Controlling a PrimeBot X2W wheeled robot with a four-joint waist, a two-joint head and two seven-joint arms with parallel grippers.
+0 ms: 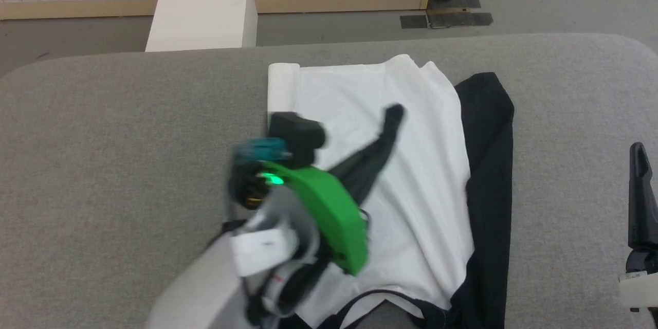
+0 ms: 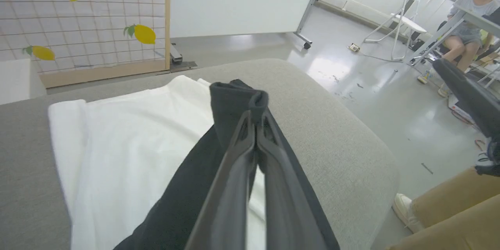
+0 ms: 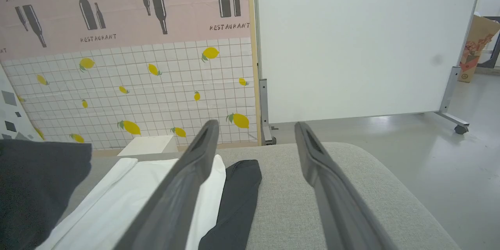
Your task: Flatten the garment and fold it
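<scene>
1. The left gripper [image 1: 395,112] is clamping shut on a black fold of the garment [image 1: 416,175]. The dark cloth is wrapping over its tips and trailing back beneath the fingers.
2. Under and around that gripper, the garment's white panel is lying on the grey worktop [image 1: 103,139]. Its far edge, ahead of the gripper, is curling into a small roll.
3. To that gripper's right, the black section is running along the white panel's edge, with bare worktop beyond it.
4. The right gripper [image 3: 256,127] is hanging out there, well apart from the cloth, with its fingers spread wide and gripping nothing.
5. To the left gripper's left, open worktop is stretching to a rounded corner. A white box [image 1: 203,10] is standing on the floor past the far edge.
</scene>
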